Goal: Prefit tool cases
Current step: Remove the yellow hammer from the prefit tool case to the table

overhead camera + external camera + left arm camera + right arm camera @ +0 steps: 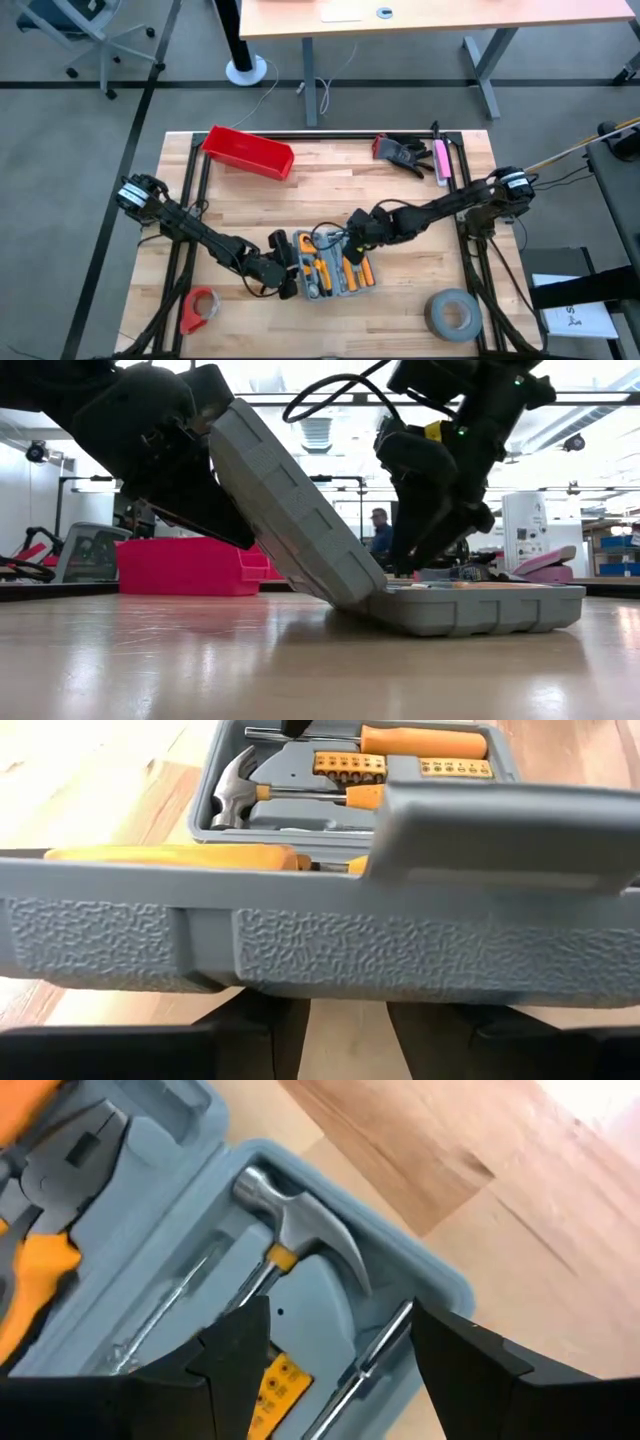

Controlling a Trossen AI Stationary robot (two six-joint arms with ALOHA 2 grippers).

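The grey tool case lies open at the table's near middle, its base flat on the wood. Orange-handled tools sit in its recesses, among them a hammer. The lid stands slanted, tipped back past upright toward the table's left, hinged to the base. My left gripper is behind the lid's outer face, fingers apart. My right gripper hangs open just above the base's hammer end, its fingers either side of a screwdriver shaft, touching nothing that I can see. My left gripper props the lid from the table's left, slanting down. The lid's textured outer side lies across both spread fingers, near its free edge with the handle half. Nothing sits between the fingers. The lid leans tilted, its hinge edge on the base.
A red bin stands at the far left, black gloves and a pink tool at the far right. A grey tape roll lies near right, a red roll near left. A person sits beyond the table.
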